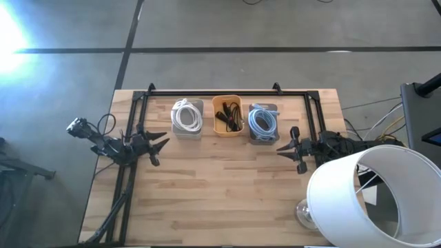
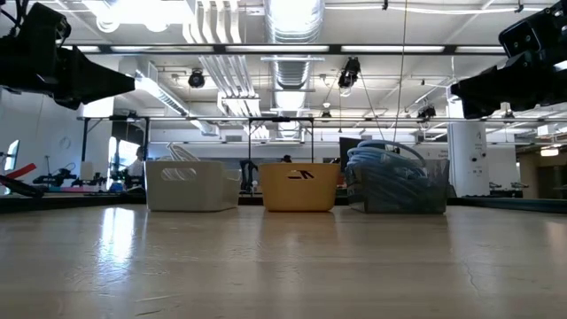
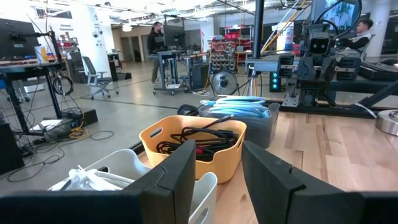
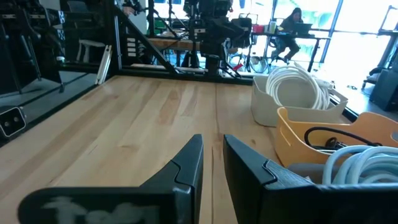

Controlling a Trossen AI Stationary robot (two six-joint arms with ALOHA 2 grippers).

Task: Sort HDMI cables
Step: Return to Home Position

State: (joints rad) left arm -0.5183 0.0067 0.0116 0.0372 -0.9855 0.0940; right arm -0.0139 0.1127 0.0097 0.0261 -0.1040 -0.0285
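Three trays stand in a row at the table's far side. The left tray [image 1: 196, 105] holds white coiled cables [image 1: 185, 116]. The orange tray [image 1: 219, 103] in the middle holds black cable bundles [image 3: 199, 142]. The grey tray [image 1: 274, 108] on the right holds light-blue coils [image 1: 262, 122]. My left gripper [image 1: 164, 142] hangs above the table's left side, level, open and holding nothing, pointing toward the trays. My right gripper [image 1: 281, 149] hangs above the right side, level, its fingers a narrow gap apart [image 4: 212, 168] with nothing between them.
A black frame rail [image 1: 227, 91] runs along the far edge behind the trays. A white lampshade [image 1: 375, 200] and a glass base [image 1: 305, 213] stand at the near right corner. Bare wood lies between the arms and toward the near edge. People sit and stand in the room beyond.
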